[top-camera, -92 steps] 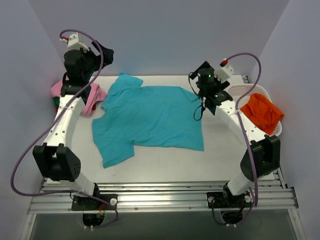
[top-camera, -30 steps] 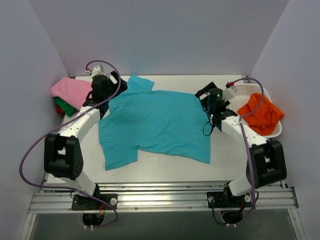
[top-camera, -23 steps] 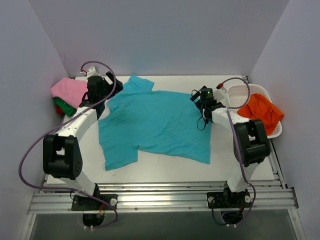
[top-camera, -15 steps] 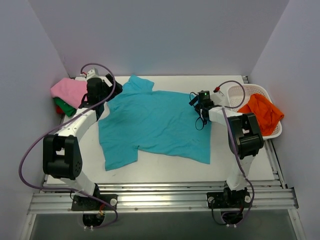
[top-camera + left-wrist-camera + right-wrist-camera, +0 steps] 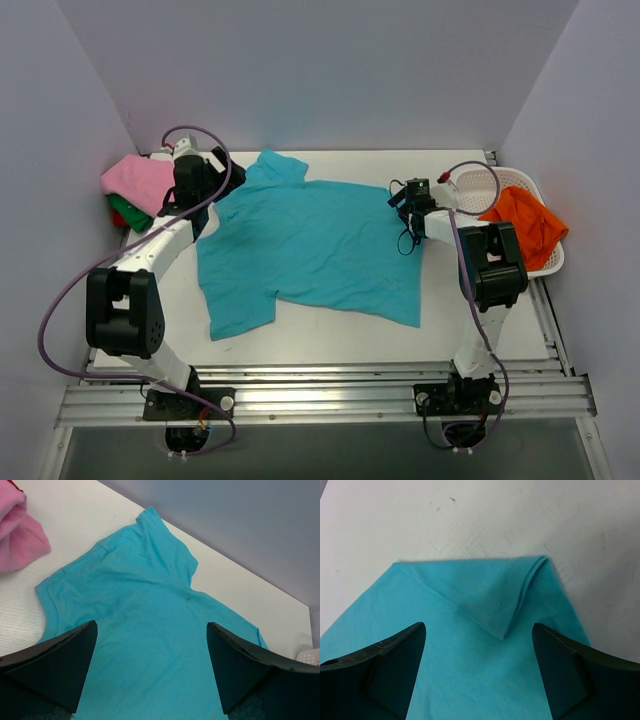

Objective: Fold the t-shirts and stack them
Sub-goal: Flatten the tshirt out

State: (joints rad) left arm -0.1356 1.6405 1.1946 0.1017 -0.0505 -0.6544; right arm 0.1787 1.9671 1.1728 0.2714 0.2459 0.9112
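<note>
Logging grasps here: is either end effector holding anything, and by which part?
Nothing is held: the left end effector and right end effector both stand open over the teal t-shirt.

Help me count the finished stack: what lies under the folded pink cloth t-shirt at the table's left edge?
Under the pink cloth t-shirt a green cloth shirt pokes out, with a sliver of red cloth beside it. The rest is covered.

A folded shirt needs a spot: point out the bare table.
Bare: the near strip of table between the teal t-shirt and the front edge; a narrow far strip along the back wall. Crowded: far left, the pink t-shirt pile; right, the white basket holding the orange t-shirt.
</note>
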